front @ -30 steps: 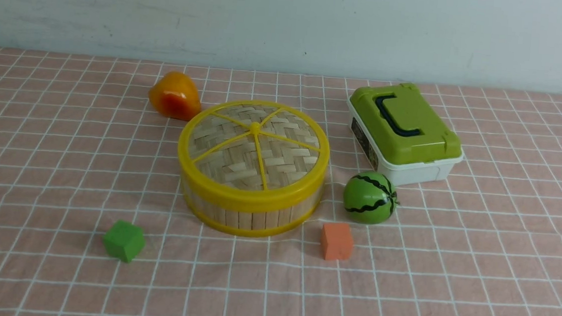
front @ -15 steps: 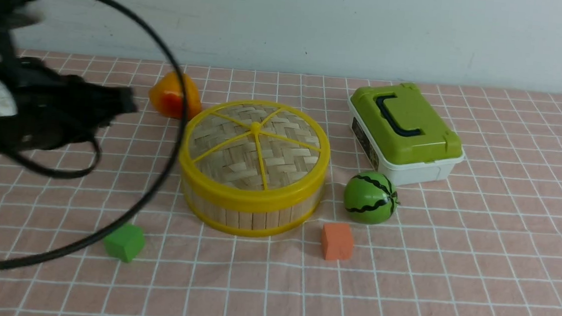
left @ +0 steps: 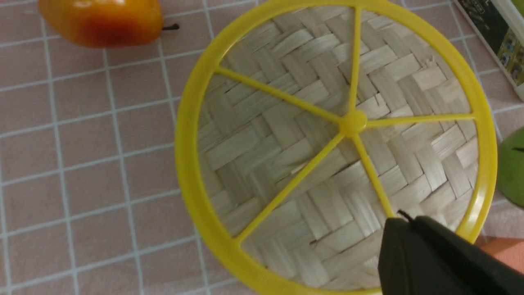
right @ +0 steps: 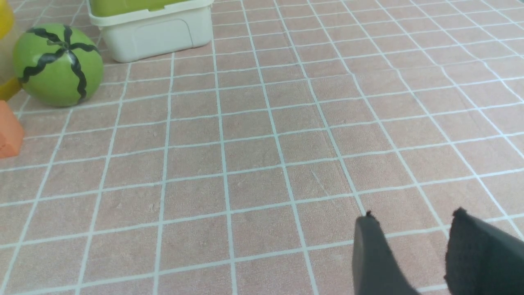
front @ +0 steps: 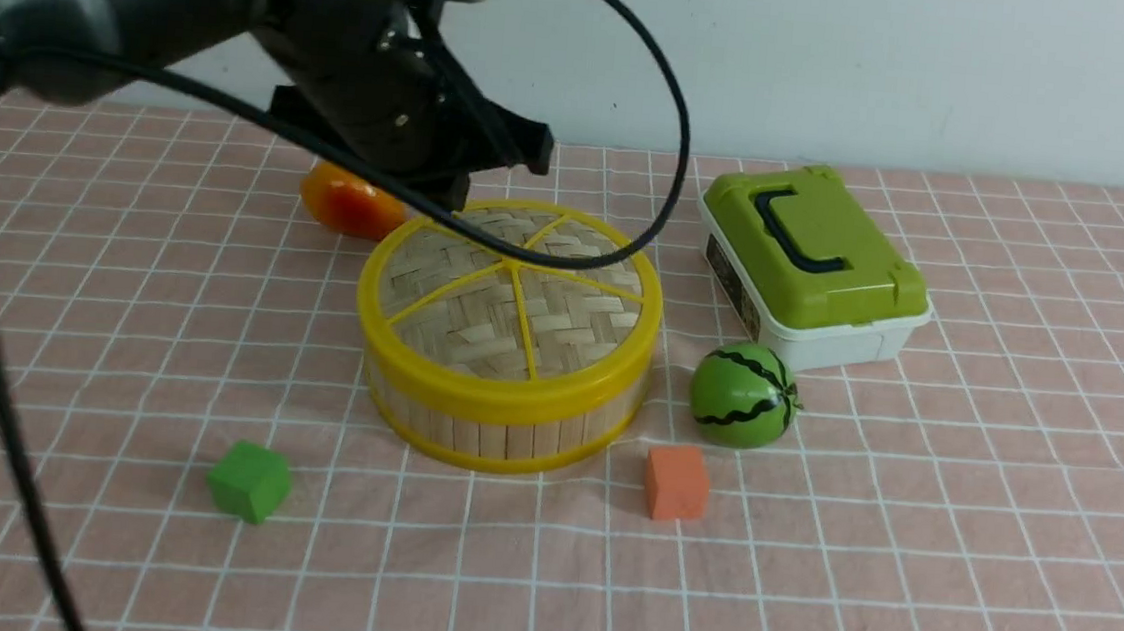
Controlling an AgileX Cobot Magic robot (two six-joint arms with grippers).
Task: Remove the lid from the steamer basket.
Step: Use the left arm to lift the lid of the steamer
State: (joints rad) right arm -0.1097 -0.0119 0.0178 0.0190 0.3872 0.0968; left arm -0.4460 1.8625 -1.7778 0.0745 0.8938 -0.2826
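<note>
- Furthest left, towards the near edge, a green cube [front: 249,480] lay on the bench [front: 1003,571], which was covered by a pink checked cloth.
- My left tool [left: 403,221] hung over the lid [front: 522,312], its fingers pressed together with nothing between them. The tips did not touch the weave.
- An orange-red toy fruit [front: 348,203] lay just behind the left side of the steamer basket [front: 503,431].
- The steamer basket stood upright mid-bench, with the lid seated flat on its top rim.
- An orange cube [front: 676,482] lay near the basket's front right, and a toy watermelon [front: 744,394] sat just beside the basket.
- A white box with a green top [front: 812,265] stood behind the watermelon.
- My right tool [right: 413,221] hovered over bare cloth, well apart from the watermelon, with its fingers spread and empty.
</note>
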